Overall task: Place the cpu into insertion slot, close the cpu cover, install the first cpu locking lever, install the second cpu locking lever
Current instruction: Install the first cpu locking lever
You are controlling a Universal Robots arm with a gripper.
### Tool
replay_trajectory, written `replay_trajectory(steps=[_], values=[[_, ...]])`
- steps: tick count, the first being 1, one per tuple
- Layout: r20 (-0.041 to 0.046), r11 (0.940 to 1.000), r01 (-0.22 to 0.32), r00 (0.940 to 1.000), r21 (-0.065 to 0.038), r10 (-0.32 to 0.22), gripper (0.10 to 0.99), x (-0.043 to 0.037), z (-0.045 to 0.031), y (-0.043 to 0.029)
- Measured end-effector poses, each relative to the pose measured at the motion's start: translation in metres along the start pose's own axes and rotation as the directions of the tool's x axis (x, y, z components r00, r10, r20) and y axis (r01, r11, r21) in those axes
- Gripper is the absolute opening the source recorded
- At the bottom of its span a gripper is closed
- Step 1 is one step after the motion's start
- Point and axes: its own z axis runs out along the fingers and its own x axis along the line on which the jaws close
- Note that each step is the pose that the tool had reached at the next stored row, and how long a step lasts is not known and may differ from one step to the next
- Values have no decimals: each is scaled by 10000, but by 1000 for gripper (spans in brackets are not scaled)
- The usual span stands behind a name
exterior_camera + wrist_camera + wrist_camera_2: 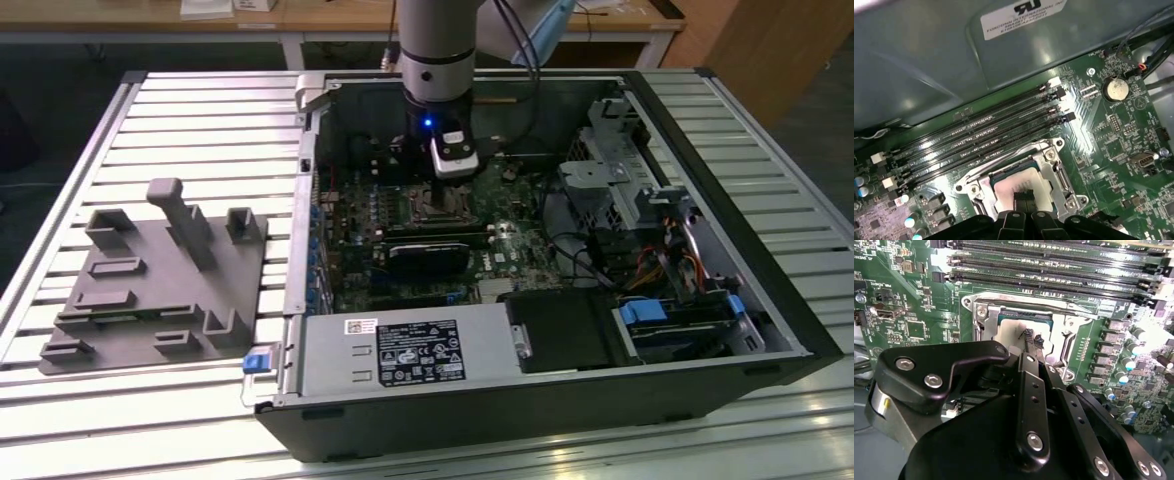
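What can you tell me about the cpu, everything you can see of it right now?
The cpu is a small flat square chip with a pale, matte metallic face, lying level inside the insertion slot on the green board. The silvery cpu cover frames it, its open centre leaving the face bare. In both wrist views the gripper has its black fingertips close together right over the chip's face; whether they touch it cannot be told. The chip's near edge is hidden behind the gripper.
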Motion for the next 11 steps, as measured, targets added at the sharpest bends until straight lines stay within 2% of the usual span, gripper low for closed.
replay_trajectory(steps=[7, 11], values=[[2, 10000, -1, 10000, 5, 1, 106, -15, -204, 4], [2, 10000, 0, 10000, 5, 0, 106, -20, -269, 5]])
